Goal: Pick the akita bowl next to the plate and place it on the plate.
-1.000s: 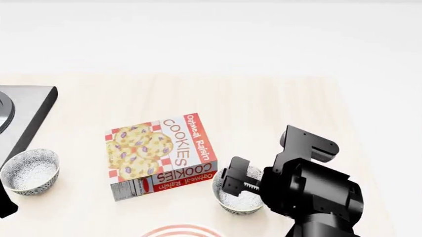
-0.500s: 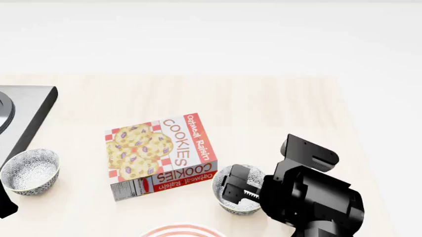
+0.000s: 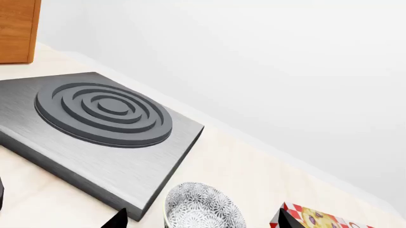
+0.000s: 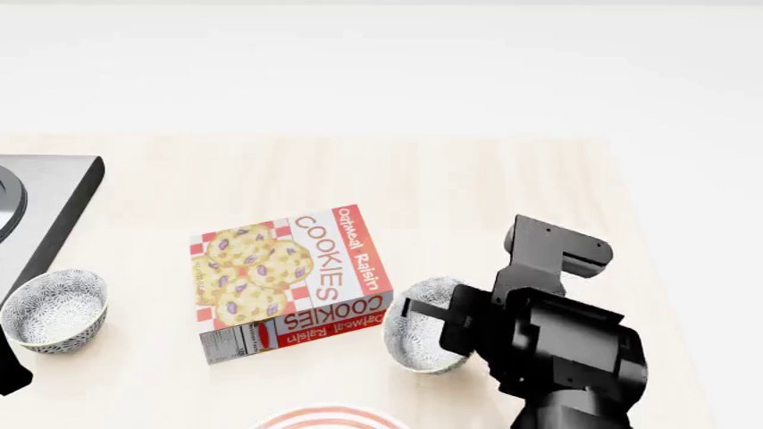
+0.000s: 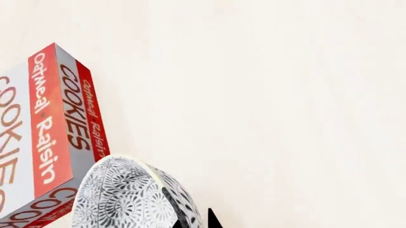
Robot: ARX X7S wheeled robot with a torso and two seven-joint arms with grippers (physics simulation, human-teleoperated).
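Brushed grey, the stove burner plate (image 4: 42,210) sits at the table's left edge, a second speckled bowl (image 4: 54,310) near it. The oatmeal raisin cookie box (image 4: 289,280) lies centre. Beside it the akita bowl (image 4: 423,335) tilts, pinched at its rim by the right gripper (image 4: 448,326), beyond the plate (image 4: 328,419). The left gripper's finger state cannot be told.

Cookie box (image 4: 289,281) lies mid-table (image 4: 477,188). Akita bowl (image 4: 420,335) just R of box's near corner, tilted, w/ right gripper (image 4: 431,323) at it. Plate (image 4: 328,418) near edge, in front of box. 2nd bowl (image 4: 54,310) far L, stove slab (image 4: 54,210) behind it.
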